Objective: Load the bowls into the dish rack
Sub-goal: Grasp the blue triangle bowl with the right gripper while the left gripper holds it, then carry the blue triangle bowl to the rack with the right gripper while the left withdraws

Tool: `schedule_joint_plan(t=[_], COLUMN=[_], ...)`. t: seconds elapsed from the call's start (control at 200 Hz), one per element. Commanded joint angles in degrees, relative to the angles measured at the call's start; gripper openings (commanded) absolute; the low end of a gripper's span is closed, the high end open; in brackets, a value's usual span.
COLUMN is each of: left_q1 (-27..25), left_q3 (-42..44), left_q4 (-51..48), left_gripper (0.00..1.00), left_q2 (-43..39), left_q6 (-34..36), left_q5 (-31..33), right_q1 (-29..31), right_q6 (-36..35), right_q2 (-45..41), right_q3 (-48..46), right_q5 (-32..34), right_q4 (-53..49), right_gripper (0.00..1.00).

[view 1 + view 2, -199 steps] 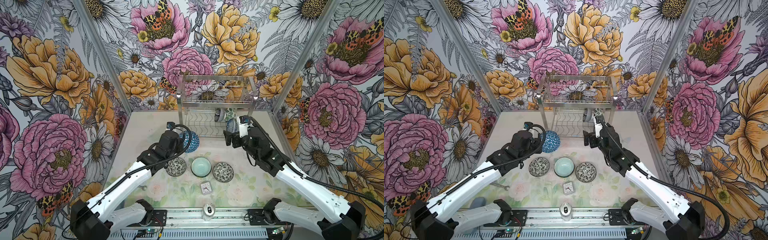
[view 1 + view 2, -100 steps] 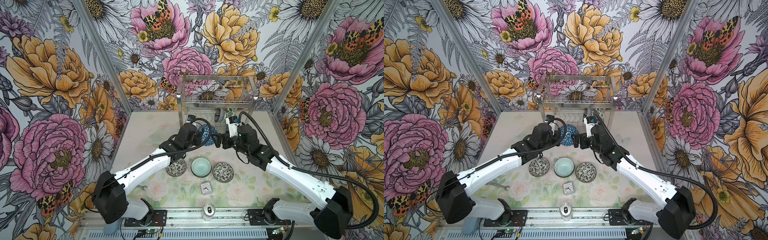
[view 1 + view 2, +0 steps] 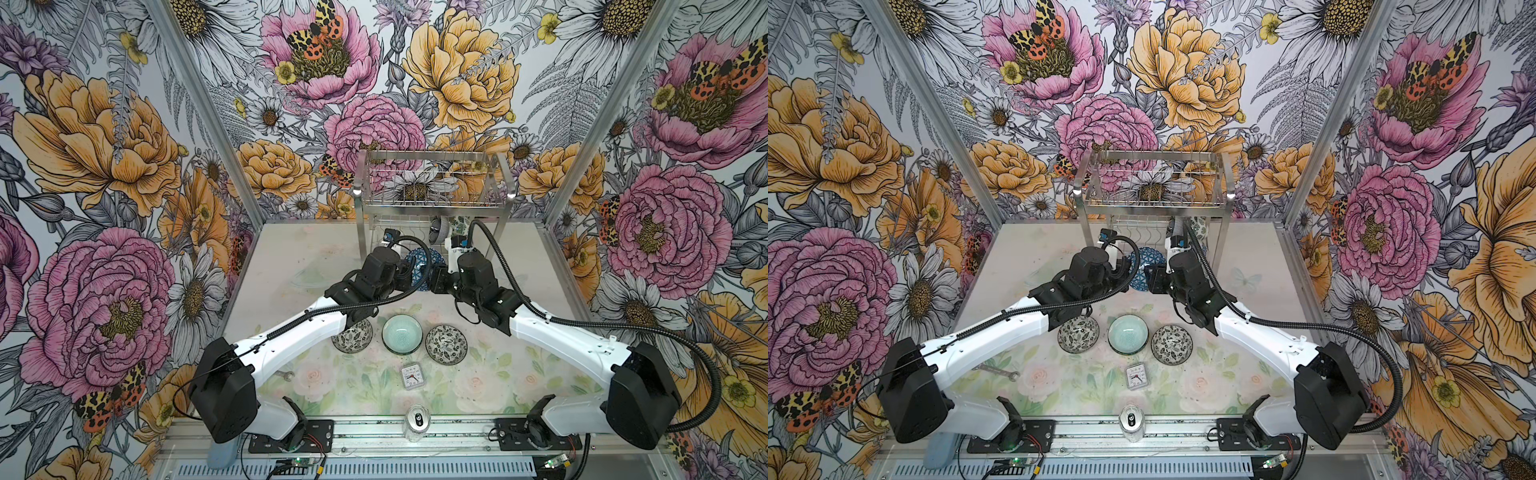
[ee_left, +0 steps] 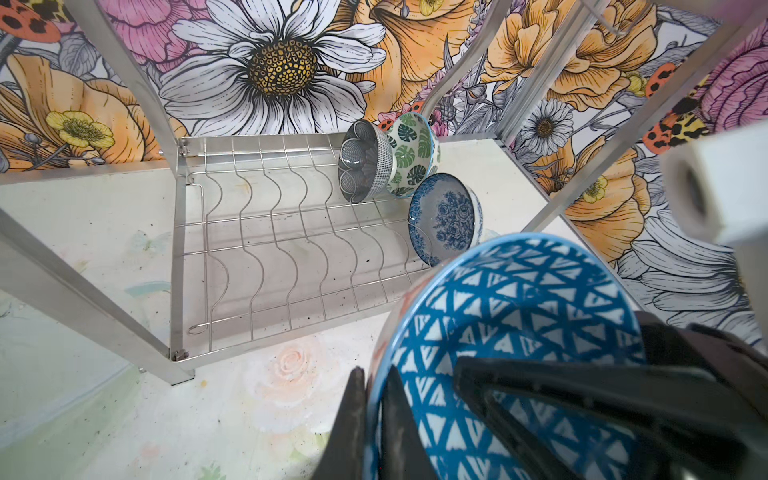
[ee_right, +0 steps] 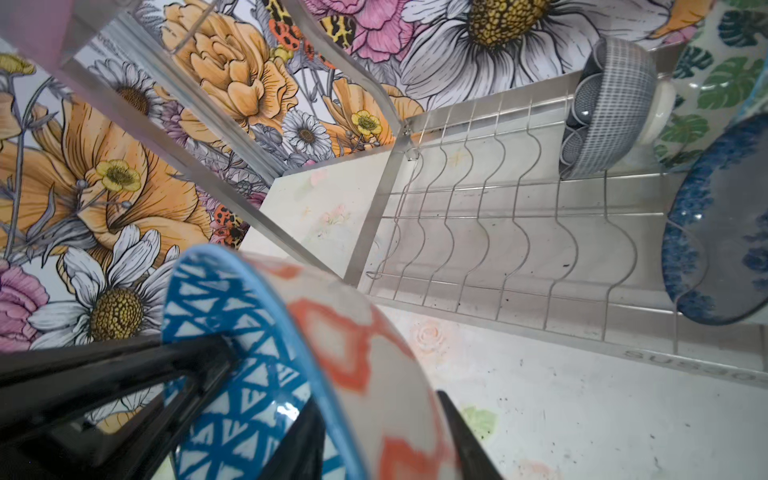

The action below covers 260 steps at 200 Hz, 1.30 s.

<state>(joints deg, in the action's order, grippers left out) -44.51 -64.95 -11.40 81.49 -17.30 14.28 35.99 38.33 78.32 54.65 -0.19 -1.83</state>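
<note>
In both top views, mid-frame, the blue triangle bowl (image 3: 420, 266) hung on edge between left gripper (image 3: 405, 275) and right gripper (image 3: 434, 277), just below the dish rack (image 3: 432, 203): a hand-over, I judged. Three loose bowls (image 3: 402, 334) sat lower centre.

Left wrist view, bottom centre: the left jaws pinched the bowl's rim. Three racked bowls (image 4: 444, 216) leaned upper right of centre.

Right wrist view, bottom: the right jaws straddled the bowl's wall, one inside, one outside; whether they gripped I couldn't tell. Next would need that grip confirmed, the left letting go, then a free slot. The table (image 5: 582, 415) was pale, faintly flower-printed, dark-flecked; floral wallpaper (image 5: 124, 166) filled the upper left.
</note>
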Motion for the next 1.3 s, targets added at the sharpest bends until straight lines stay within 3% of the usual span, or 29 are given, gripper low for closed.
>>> schedule_joint_plan(t=[0.0,0.08,0.34,0.355,0.445,0.5,0.545,0.671,0.851,1.046,1.296], left_q1=[-0.44,-0.55,-0.53,-0.52,-0.16,0.64,2.11,8.99,17.17,21.45,25.44], left_q3=[-2.35,-2.34,-4.41,-4.82,-6.88,-7.90,-8.71,-11.21,-10.18,-8.29,-4.09], left_q4=[4.82,4.83,-2.06,-3.02,-9.98,-14.43,-17.78,-25.98,-29.12,-28.01,-25.77], left_gripper=[0.00,0.00,0.00,0.05,0.66,0.88,0.98,0.99,0.99,0.99,0.99], left_q2=[-0.37,-0.46,-1.63,-1.79,-3.37,-4.95,-6.38,-9.16,-11.21,-12.62,-14.02], left_q6=[-0.28,-0.19,1.51,1.99,5.18,7.55,8.91,11.82,16.40,18.41,17.43], left_q5=[-1.27,-1.38,-1.89,-1.89,-3.72,-3.56,-4.39,-9.51,-10.60,-7.71,-11.31], right_q1=[0.40,0.49,0.58,0.53,0.57,0.58,0.67,1.35,4.01,5.94,5.90], right_q6=[2.00,1.93,-0.85,-1.09,-3.63,-5.38,-6.86,-11.64,-20.18,-29.66,-39.61], right_q2=[0.29,0.04,-2.28,-2.46,-3.28,-3.67,-3.84,-3.61,-0.48,6.78,18.68], right_q3=[-0.09,-0.07,-0.10,-0.06,0.28,0.69,1.02,2.41,6.17,11.38,19.02], right_q5=[-0.38,0.22,3.67,4.01,6.60,8.60,10.25,17.01,32.61,48.27,62.80], right_q4=[3.50,2.95,1.33,1.18,-0.11,-1.37,-2.28,-5.41,-9.37,-10.02,-9.96], right_gripper=[0.19,0.00,0.00,0.00,0.00,0.00,0.00,0.00,0.00,0.00,0.00])
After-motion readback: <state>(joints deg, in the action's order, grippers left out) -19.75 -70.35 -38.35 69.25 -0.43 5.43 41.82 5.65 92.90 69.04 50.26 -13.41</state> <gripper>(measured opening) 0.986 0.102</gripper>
